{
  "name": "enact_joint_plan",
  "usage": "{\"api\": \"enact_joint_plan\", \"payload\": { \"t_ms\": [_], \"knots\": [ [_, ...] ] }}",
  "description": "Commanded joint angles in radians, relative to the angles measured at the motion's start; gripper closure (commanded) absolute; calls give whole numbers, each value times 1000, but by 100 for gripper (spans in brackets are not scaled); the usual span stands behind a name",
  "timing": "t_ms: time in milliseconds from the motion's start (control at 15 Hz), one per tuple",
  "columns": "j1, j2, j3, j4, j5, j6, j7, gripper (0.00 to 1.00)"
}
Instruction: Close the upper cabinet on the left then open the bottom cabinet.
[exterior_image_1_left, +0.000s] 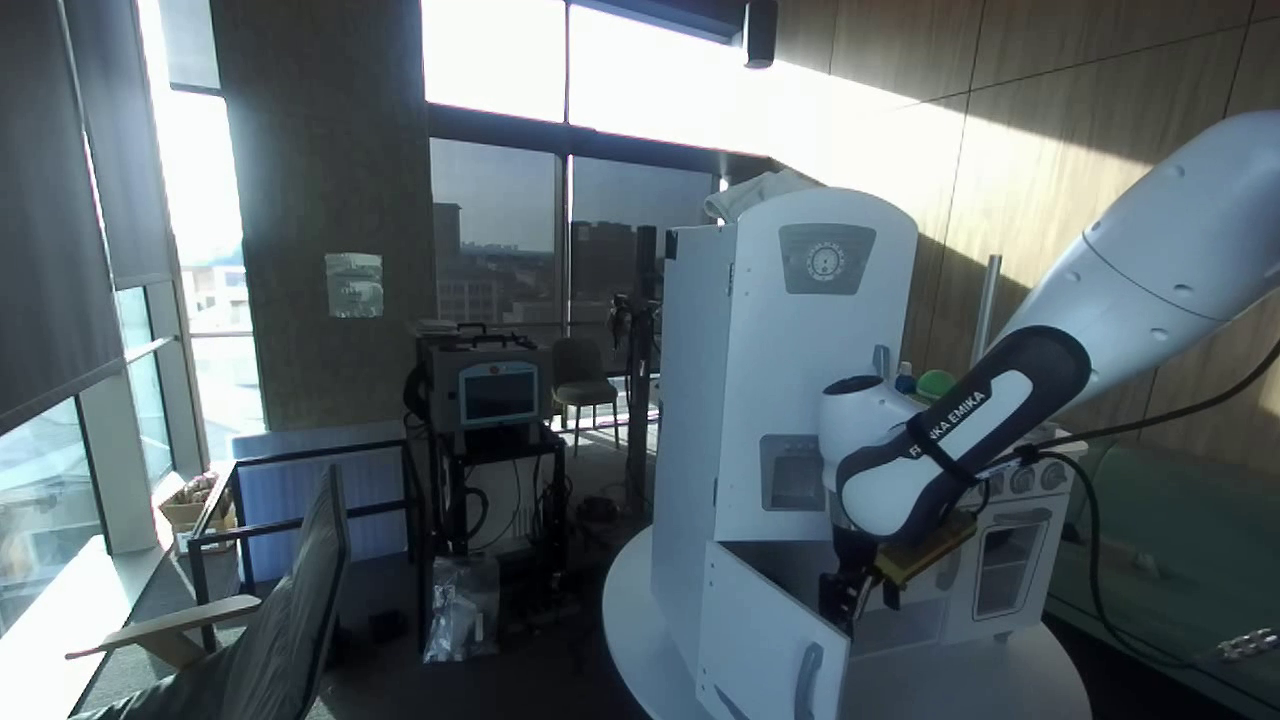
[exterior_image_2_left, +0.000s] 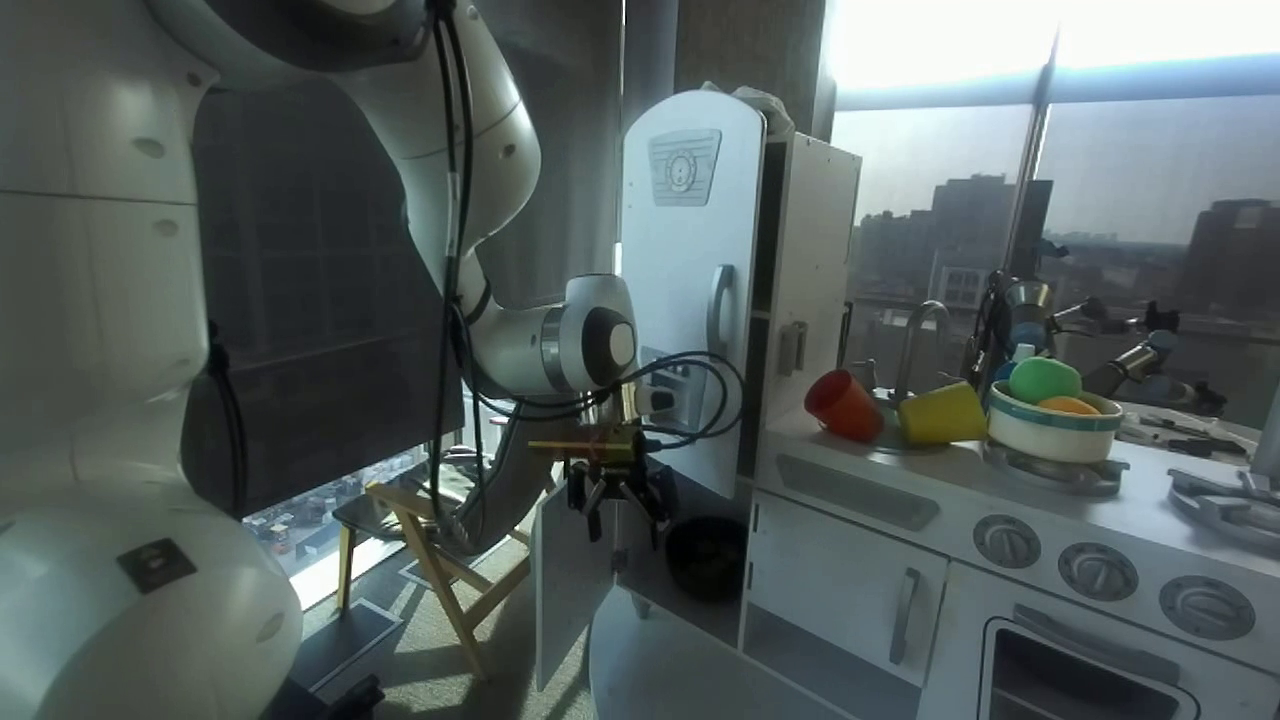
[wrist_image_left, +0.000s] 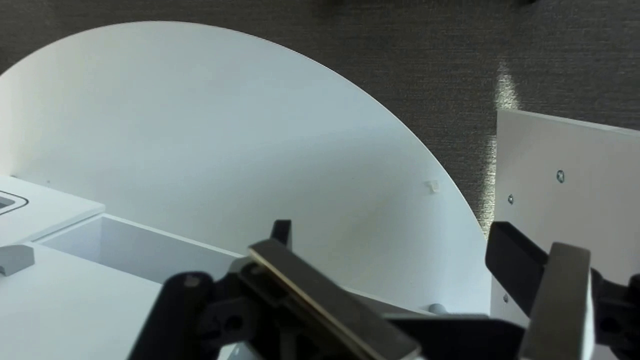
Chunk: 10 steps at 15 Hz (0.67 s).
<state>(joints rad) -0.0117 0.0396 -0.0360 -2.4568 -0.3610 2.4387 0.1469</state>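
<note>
The upper cabinet (exterior_image_1_left: 765, 400) is the tall white door with a grey panel near its lower edge. In an exterior view, the upper cabinet (exterior_image_2_left: 665, 250) stands ajar, with a dark gap along its handle side. The bottom cabinet (exterior_image_1_left: 765, 635) has its short white door swung outward; this door also shows in an exterior view (exterior_image_2_left: 570, 575) and at the right of the wrist view (wrist_image_left: 575, 210). My gripper (exterior_image_1_left: 850, 598) is by the inner side of that door, before the open compartment. The gripper (exterior_image_2_left: 628, 525) is open; in the wrist view its fingers (wrist_image_left: 392, 232) are wide apart and empty.
A dark round bowl (exterior_image_2_left: 706, 560) sits inside the bottom compartment. The oven unit (exterior_image_2_left: 1100, 640) stands beside the tall unit, with a red cup (exterior_image_2_left: 842, 405), a yellow cup (exterior_image_2_left: 943, 413) and a bowl of toy food (exterior_image_2_left: 1052, 432) on top. A round white base (wrist_image_left: 225, 125) lies below.
</note>
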Motion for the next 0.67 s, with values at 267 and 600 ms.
{"api": "enact_joint_plan", "payload": {
  "t_ms": [267,600],
  "knots": [
    [17,-51,31,-86,58,244,-58,0],
    [5,-54,11,-77,39,266,-7,0]
  ]
}}
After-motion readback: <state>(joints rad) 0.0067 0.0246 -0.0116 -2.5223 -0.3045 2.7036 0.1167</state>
